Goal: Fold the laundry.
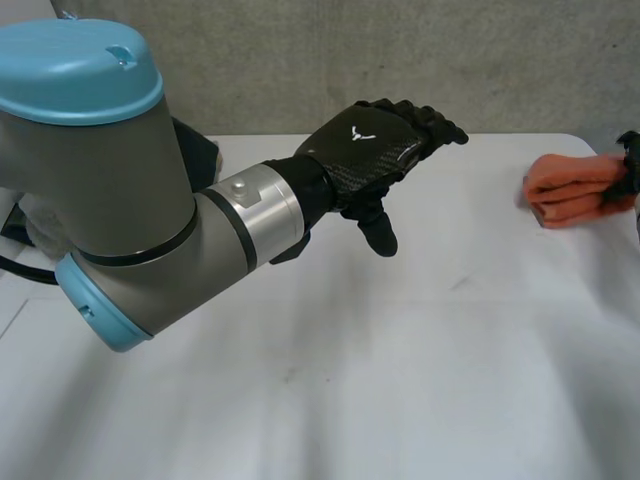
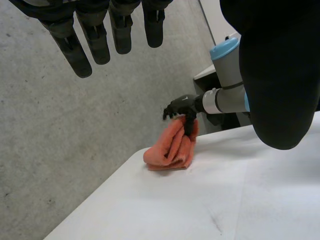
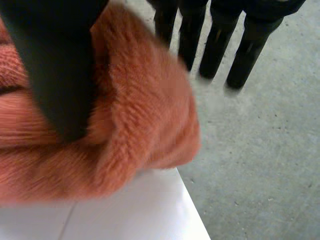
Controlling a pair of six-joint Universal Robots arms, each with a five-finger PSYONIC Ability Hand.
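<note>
A folded orange fleece cloth [image 1: 572, 188] lies at the far right corner of the white table [image 1: 350, 380]. My right hand [image 1: 629, 160] is at the cloth's right end. Seen from the right wrist, its thumb [image 3: 60, 65] rests on top of the cloth [image 3: 140, 115], while its straight fingers [image 3: 215, 45] reach past the fold without touching it. The left wrist view shows that right hand [image 2: 182, 106] over the cloth [image 2: 172, 147], thumb down on it. My left hand [image 1: 365, 150] hovers open above the table's back middle, fingers [image 2: 95, 40] straight and holding nothing.
The cloth sits close to the table's corner [image 2: 145, 155], where grey concrete floor [image 2: 75, 150] drops away beyond the edges. A dark object [image 1: 200, 150] stands behind my left arm at the back left. The big left forearm [image 1: 130, 220] hangs over the table's left side.
</note>
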